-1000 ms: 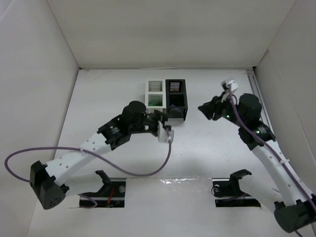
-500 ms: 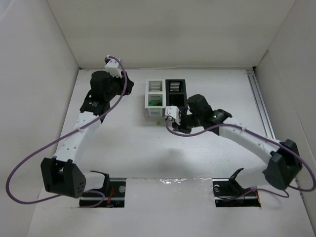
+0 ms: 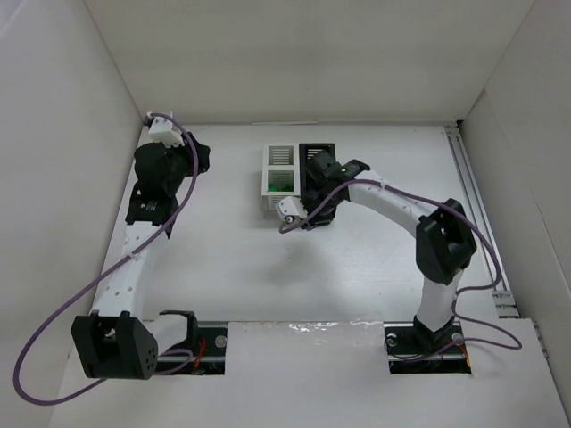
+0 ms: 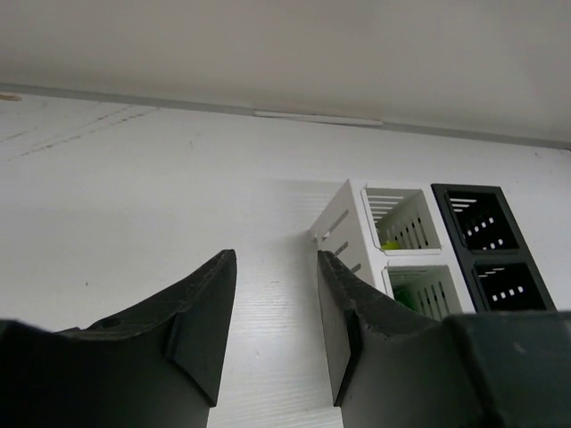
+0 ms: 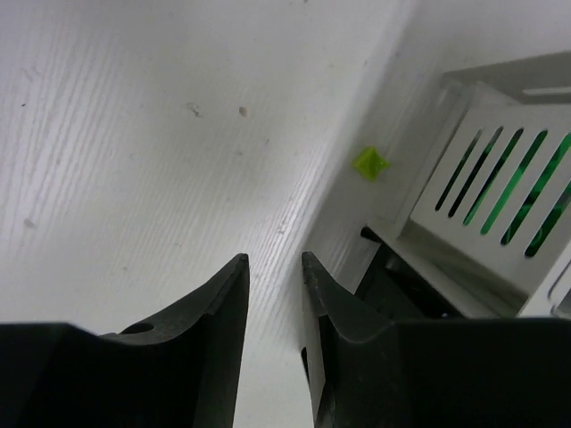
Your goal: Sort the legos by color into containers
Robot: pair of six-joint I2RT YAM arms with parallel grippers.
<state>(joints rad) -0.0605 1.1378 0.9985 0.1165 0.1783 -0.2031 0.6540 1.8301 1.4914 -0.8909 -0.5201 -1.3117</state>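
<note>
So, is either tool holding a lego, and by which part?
Nothing is held. The left tool and the right tool both show empty gaps; a green lego lies loose beside the white container.

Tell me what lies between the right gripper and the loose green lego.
Only bare table: the right wrist view shows nothing between the right gripper and the green lego, which lies outside the white bin.

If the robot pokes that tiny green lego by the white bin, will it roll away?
Probably not. The green lego looks angular, so it would more likely slide or tumble than roll. It looks tiny beside the white bin, so it is likely very light and easy to flick away.
</note>
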